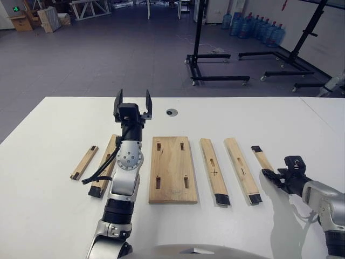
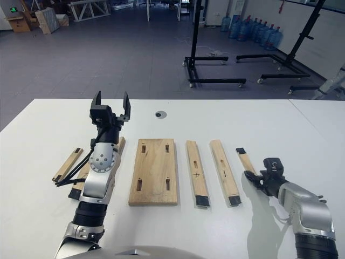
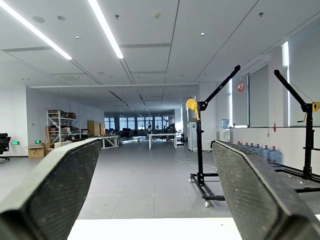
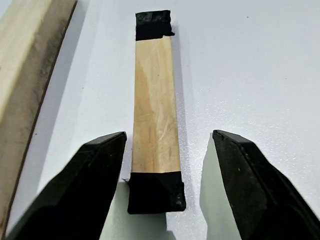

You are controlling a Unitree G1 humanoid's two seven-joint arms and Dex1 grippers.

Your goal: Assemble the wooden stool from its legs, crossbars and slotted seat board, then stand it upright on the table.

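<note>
Table (image 1: 48,216) carries seven parts in one row, long axes running away from the robot.

Right gripper (image 4: 168,133) is down at the table. One finger sits on each side of the near end of the right crossbar (image 4: 154,120), and the bar runs on past the fingertips. The outer right leg (image 1: 242,169) lies just outside the finger on the robot's left. Further left are the inner right leg (image 1: 213,170), then the seat board (image 1: 172,168).

Left gripper (image 1: 133,93) is raised over the table, left of the board, its fingers pointing toward the far edge. The two left legs lie behind and below those fingers. The left crossbar (image 1: 84,162) lies left of those legs, apart from them.
</note>
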